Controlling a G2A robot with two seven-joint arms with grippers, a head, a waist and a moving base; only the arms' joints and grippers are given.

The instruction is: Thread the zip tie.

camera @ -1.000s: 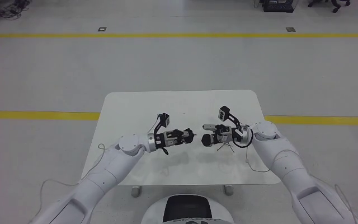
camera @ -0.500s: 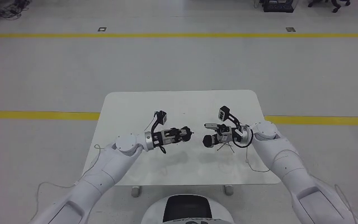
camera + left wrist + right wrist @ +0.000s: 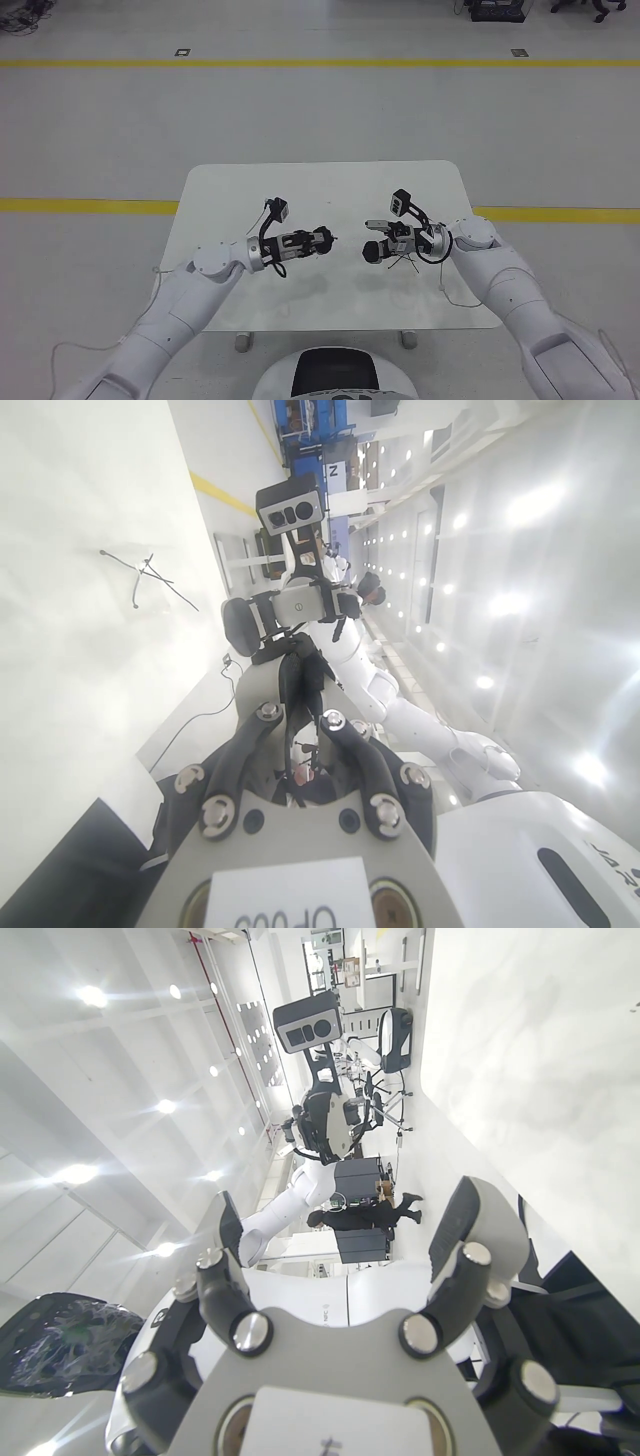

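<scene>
My left gripper [image 3: 326,239] hovers over the middle of the white table [image 3: 300,190]. Its fingers [image 3: 295,670] are pressed together on a thin black zip tie [image 3: 288,745], whose strap runs back between them. A short tip pokes out toward the other arm. My right gripper [image 3: 369,238] faces it across a small gap, level with it and open. Nothing sits between the right gripper's fingers [image 3: 227,1223]. From the left wrist view the right gripper [image 3: 295,605] shows straight ahead.
A few loose black zip ties [image 3: 405,264] lie crossed on the table under the right gripper, and the same loose ties [image 3: 145,575] show in the left wrist view. The table's front edge runs close below both arms.
The left gripper has drawn back to the left with the zip tie, widening the gap to the right gripper. The right arm has kept still.
</scene>
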